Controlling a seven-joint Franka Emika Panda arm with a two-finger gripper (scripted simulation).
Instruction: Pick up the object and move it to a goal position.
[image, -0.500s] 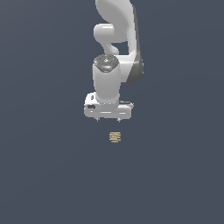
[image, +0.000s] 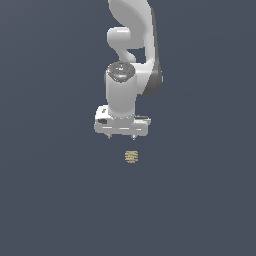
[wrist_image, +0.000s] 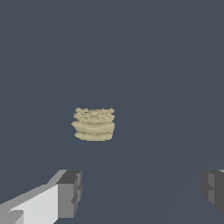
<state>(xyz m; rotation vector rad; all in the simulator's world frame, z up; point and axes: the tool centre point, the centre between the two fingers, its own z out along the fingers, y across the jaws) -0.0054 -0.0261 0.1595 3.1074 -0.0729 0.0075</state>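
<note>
The object (image: 131, 156) is a tiny pale yellow-tan item with horizontal ridges, lying on the dark grey floor. It also shows in the wrist view (wrist_image: 94, 124). My white gripper (image: 122, 138) hangs above the floor, just behind the object and slightly toward the exterior view's left of it. The jaws stand wide apart and hold nothing. In the wrist view the two grey fingertips (wrist_image: 70, 193) frame a wide gap, and the object lies beyond that gap, not between the fingers.
A plain dark grey floor (image: 50, 200) fills both views. The white arm (image: 131, 50) rises behind the gripper. No other objects or any goal marker show.
The gripper has shifted slightly to the exterior view's left. The object has not moved.
</note>
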